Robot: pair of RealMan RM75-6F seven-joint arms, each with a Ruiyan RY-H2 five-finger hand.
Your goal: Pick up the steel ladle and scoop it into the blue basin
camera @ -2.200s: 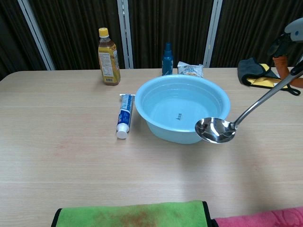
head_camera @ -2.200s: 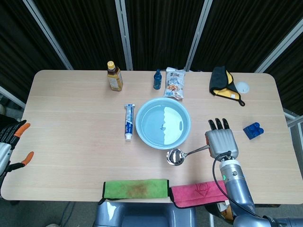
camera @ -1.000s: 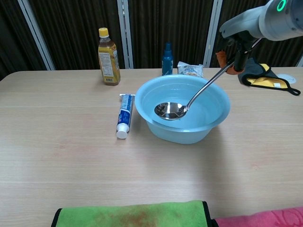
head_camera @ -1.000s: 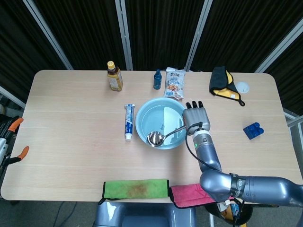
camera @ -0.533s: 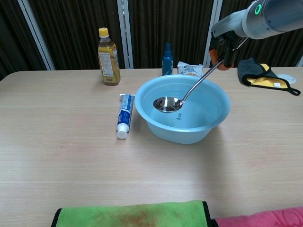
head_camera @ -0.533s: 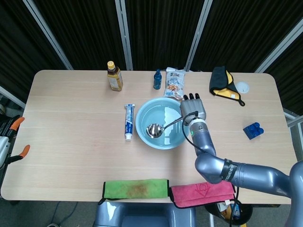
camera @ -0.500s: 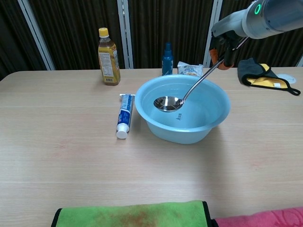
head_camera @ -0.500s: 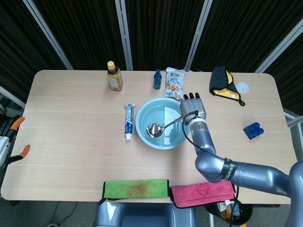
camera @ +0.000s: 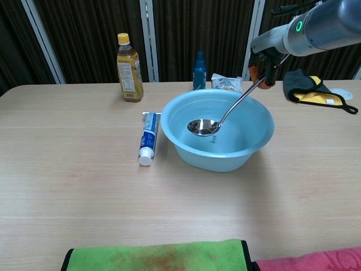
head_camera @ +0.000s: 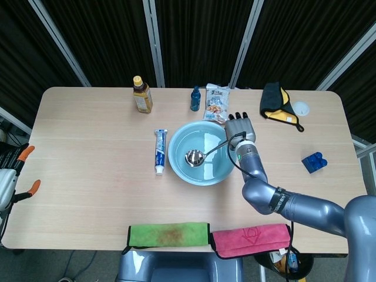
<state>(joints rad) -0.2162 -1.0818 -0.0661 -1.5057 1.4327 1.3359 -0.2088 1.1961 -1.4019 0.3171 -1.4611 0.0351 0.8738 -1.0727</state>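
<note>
From the head view, my right hand (head_camera: 241,130) grips the ladle (head_camera: 195,157), its bowl now sunk lower inside the basin (head_camera: 176,141); my left hand is at the table's left edge. From the chest view, the bowl has dropped toward the bottom, so scooping is underway

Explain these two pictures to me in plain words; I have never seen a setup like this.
This is a two-armed robot working at a wooden table. One picture looks down from its head, the other looks forward from its chest. The grey right robot hand holds the long handle of a shiny steel ladle, with the ladle's bowl down inside the round blue plastic basin. The left robot hand sits at the table's left edge, holding nothing I can see. Also on the table: a white and blue toothpaste tube, a yellow-capped tea bottle, a small blue bottle, a snack packet, and green and pink cloths.
</note>
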